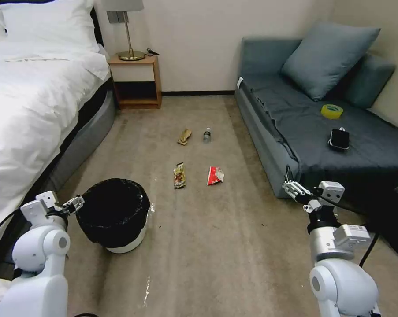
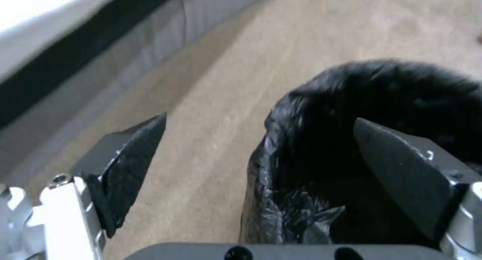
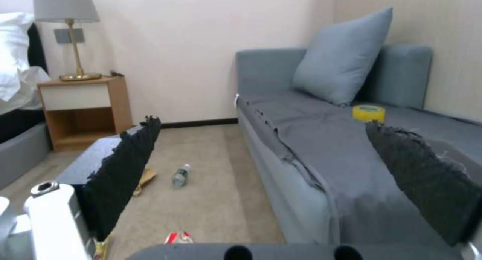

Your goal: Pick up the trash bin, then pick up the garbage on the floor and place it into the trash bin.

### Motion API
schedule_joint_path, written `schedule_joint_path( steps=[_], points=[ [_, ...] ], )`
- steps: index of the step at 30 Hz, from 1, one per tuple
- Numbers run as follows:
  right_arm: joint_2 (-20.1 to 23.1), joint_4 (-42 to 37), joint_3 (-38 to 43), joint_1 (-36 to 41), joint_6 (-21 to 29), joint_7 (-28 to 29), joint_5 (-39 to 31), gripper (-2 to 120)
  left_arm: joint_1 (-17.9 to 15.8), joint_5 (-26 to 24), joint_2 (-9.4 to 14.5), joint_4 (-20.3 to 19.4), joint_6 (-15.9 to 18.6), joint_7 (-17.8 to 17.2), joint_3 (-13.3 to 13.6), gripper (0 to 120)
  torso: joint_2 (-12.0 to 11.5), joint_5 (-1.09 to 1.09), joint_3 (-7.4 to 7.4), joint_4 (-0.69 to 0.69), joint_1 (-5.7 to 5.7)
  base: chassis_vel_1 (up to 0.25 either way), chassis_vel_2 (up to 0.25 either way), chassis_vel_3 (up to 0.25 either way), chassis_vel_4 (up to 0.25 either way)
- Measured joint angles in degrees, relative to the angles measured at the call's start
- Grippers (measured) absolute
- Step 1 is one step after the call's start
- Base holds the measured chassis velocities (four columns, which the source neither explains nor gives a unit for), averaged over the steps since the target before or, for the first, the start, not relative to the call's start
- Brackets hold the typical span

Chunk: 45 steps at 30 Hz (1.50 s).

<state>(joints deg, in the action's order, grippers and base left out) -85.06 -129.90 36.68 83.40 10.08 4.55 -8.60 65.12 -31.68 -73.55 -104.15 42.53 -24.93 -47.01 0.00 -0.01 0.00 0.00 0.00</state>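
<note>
Left gripper (image 1: 77,203) sits at the 9 o'clock edge of the trash bin (image 1: 119,215), low at 7 o'clock in the head view. Its jaws are spread wide and straddle the rim: one finger (image 2: 401,173) is over the black liner (image 2: 311,147), the other finger (image 2: 130,165) is outside over bare carpet (image 1: 234,246). Nothing clamped; can't tell if a pad touches the bag. The bin stands upright on the floor just beside the bed (image 1: 27,114). Right gripper (image 1: 291,187) hangs at 4 o'clock by the sofa's front edge (image 1: 269,154), jaws wide apart, holding nothing. Garbage is on the carpet mid-frame, all well apart from both grippers: brown-gold wrapper (image 1: 179,175) and red-and-white wrapper (image 1: 215,175) side by side, red one at 3 o'clock of the gold; farther off at 12 o'clock, tan paper scrap (image 1: 184,136) with the small bottle (image 1: 206,134) lying just beside it. Right wrist view catches the bottle (image 3: 180,175) and scrap (image 3: 145,179) past its finger. Yellow tape roll (image 1: 331,111) is on the sofa seat, near a pillow (image 1: 329,57).
</note>
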Motion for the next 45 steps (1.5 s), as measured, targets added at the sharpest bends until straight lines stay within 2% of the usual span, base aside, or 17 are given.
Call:
schedule_joint_path(
  steps=[3,13,23,32,35,38,39,44,45],
  points=[
    [-0.2,0.2,0.1,-0.2,0.0,0.0,0.2,100,-1.9,-1.0,0.5,4.9,0.0,-0.5,1.2,100,0.0,0.0,0.0,0.0,0.0,0.0,0.0,0.0,0.0],
    [-0.8,1.0,0.0,-1.2,0.3,0.0,0.7,100,-5.3,-2.2,0.8,12.4,-0.2,-0.7,3.5,100,0.0,0.01,0.0,0.0,0.0,0.0,0.0,0.0,0.0],
    [-1.2,2.0,0.0,-1.9,0.3,0.0,1.1,100,-6.7,-3.5,1.1,14.7,-0.3,-1.7,5.0,100,0.0,0.01,0.0,0.0,0.0,0.0,0.0,0.0,0.0],
    [-1.2,2.6,0.0,-2.3,0.0,0.0,1.2,100,-5.9,-3.4,0.4,14.7,-0.7,-2.1,4.8,95,0.0,0.05,-0.01,0.0,0.0,0.0,0.0,0.0,0.0],
    [-1.2,2.7,0.0,-2.3,-0.1,0.0,1.2,100,-5.6,-3.5,0.2,14.4,-0.7,-2.1,4.7,88,0.0,0.05,-0.01,0.0,0.0,0.0,0.0,0.0,0.0],
    [-1.1,2.8,0.0,-2.3,-0.3,0.0,1.2,100,-5.1,-4.1,0.1,13.8,-0.7,-2.1,4.6,75,0.0,0.02,-0.01,0.0,0.0,0.0,0.0,0.0,0.0],
    [-1.1,2.8,0.0,-2.3,-0.3,0.0,1.2,100,-5.1,-4.1,0.1,13.8,-0.7,-2.1,4.6,75,0.0,0.02,-0.01,0.0,0.0,0.0,0.0,0.0,0.0],
    [-0.9,2.8,-0.1,-2.3,-0.5,0.0,1.2,100,-4.8,-5.2,0.1,13.2,-0.6,-2.5,4.5,52,0.0,0.01,-0.01,0.0,0.0,0.0,0.0,0.0,0.0],
    [-0.9,2.8,-0.1,-2.3,-0.5,0.0,1.2,100,-4.8,-5.2,0.1,13.2,-0.6,-2.5,4.5,52,0.0,0.01,-0.01,0.0,0.0,0.0,0.0,0.0,0.0]
  ],
)
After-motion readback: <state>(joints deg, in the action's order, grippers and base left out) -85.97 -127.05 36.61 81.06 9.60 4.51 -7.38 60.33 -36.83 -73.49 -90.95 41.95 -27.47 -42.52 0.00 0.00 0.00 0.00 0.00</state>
